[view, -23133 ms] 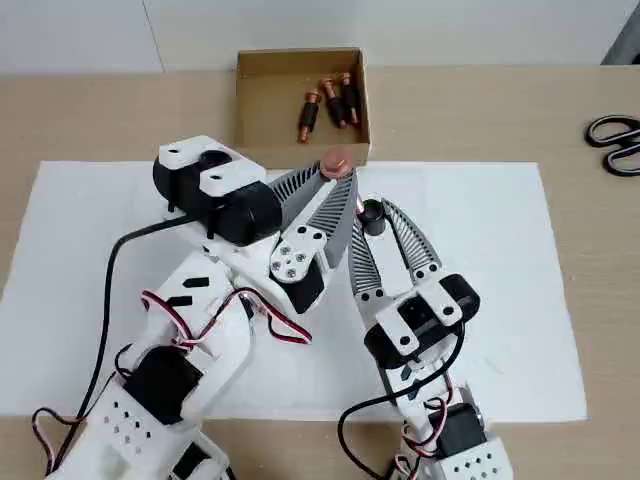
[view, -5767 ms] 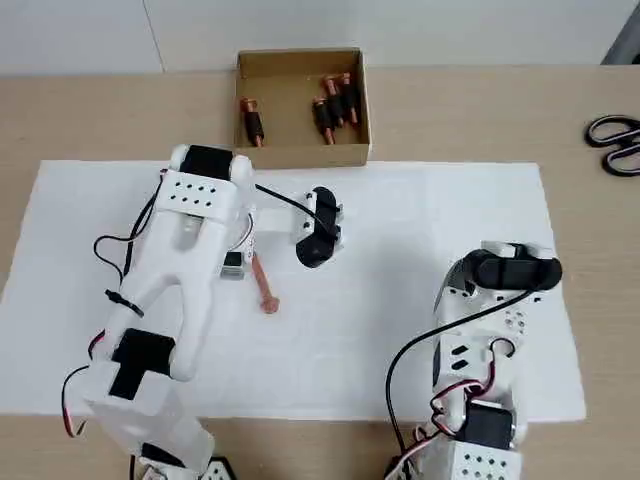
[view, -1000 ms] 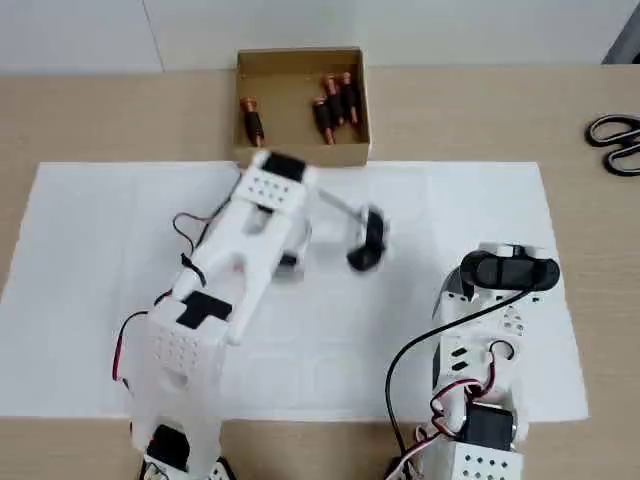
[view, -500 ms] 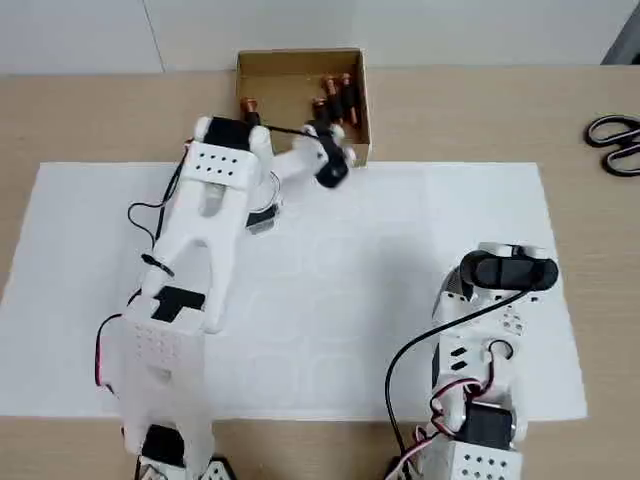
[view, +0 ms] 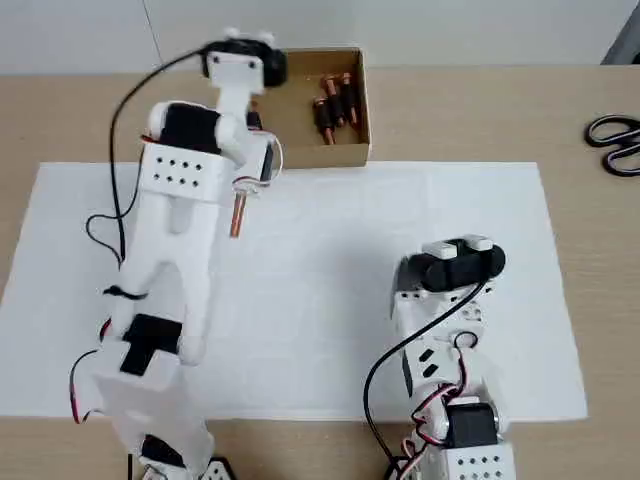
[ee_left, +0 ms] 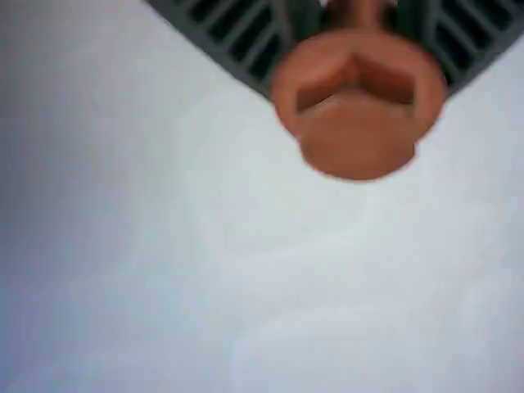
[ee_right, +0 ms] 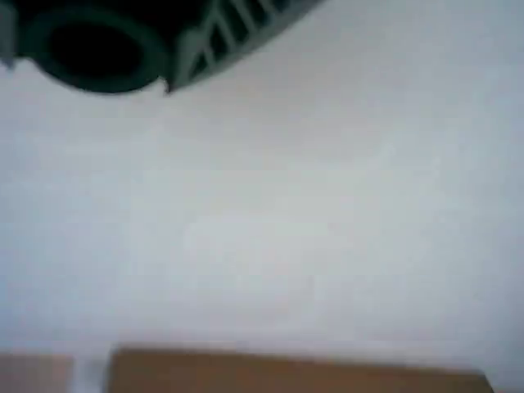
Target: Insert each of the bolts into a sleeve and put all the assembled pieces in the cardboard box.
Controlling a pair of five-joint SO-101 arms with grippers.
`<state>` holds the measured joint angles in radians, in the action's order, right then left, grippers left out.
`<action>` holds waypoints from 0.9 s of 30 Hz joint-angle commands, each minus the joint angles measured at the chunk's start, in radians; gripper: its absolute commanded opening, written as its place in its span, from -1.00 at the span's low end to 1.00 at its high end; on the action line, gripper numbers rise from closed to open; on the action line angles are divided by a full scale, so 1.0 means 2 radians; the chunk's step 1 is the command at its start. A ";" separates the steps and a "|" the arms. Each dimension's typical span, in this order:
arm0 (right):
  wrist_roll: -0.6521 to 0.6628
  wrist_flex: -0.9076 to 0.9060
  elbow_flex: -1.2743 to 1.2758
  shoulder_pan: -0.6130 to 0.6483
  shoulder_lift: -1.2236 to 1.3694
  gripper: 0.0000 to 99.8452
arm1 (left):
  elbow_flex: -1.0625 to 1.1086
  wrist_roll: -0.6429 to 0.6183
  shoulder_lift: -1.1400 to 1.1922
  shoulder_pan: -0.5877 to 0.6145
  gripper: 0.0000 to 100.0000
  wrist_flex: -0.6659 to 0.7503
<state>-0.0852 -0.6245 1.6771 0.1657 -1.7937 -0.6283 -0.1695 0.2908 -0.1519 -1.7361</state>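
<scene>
Moved: L arm [view: 175,250] swung left & a bit nearer since half a sec ago, off the box's near-right corner. R arm [view: 450,300] slid left a little.
L pincer [ee_left: 359,16]: pinching 1 copper bolt [ee_left: 356,115] by its stem. The round head pokes out toward the wrist cam.
Bolt place: up over the white paper [view: 400,220], just near of the cardboard box [view: 320,156], on the left side.
R pincer [ee_right: 123,33]: pressed on 1 black sleeve [ee_right: 86,53], w/ the hole end facing out.
Sleeve place: in the R pincer, over the paper, right & near. It is well apart from the bolt.
Why held so: my guess is each pincer grips the side of its part. That leaves the sleeve's hole open & the bolt's far end free, so one can slide into the other.
Step now: bolt & sleeve not joined yet. I think the arms must meet next.
Box: 3 done pieces [view: 338,103] lie in its right side. The L arm hides its left part, so can't count there.
Count: 1 bolt held, 1 sleeve held, 3 done pieces seen, 1 box, 2 arms.
Other: 1 pair of scissors [view: 614,143] lies far right on the table [view: 500,110], off the paper.
</scene>
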 commanded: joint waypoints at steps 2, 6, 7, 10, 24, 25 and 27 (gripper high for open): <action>0.035 0.076 0.003 0.056 -0.010 -0.99 | -0.051 -0.049 -0.095 -0.001 -0.99 0.014; 0.114 0.098 0.003 0.104 -0.010 -0.99 | -0.070 -0.051 -0.168 -0.002 -0.99 0.018; 0.124 0.105 0.003 0.110 -0.010 -0.99 | -0.067 -0.052 -0.187 -0.002 -0.99 0.018; 0.133 0.139 0.003 0.116 -0.010 -0.99 | -0.036 -0.052 -0.254 -0.002 -0.99 0.015; 0.132 0.194 0.002 0.118 -0.010 -0.99 | 0.402 -0.048 -0.596 0.000 -0.99 0.273; 0.131 0.204 0.002 0.118 -0.010 -0.99 | 0.456 -0.050 -0.615 -0.001 -0.99 0.325; 0.125 0.231 0.002 0.118 -0.010 -0.99 | 0.567 -0.050 -0.650 -0.001 -0.99 0.427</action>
<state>0.1726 -0.2271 1.6771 0.3943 -1.7937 0.2033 -0.2723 -0.9122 -0.1504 -1.2006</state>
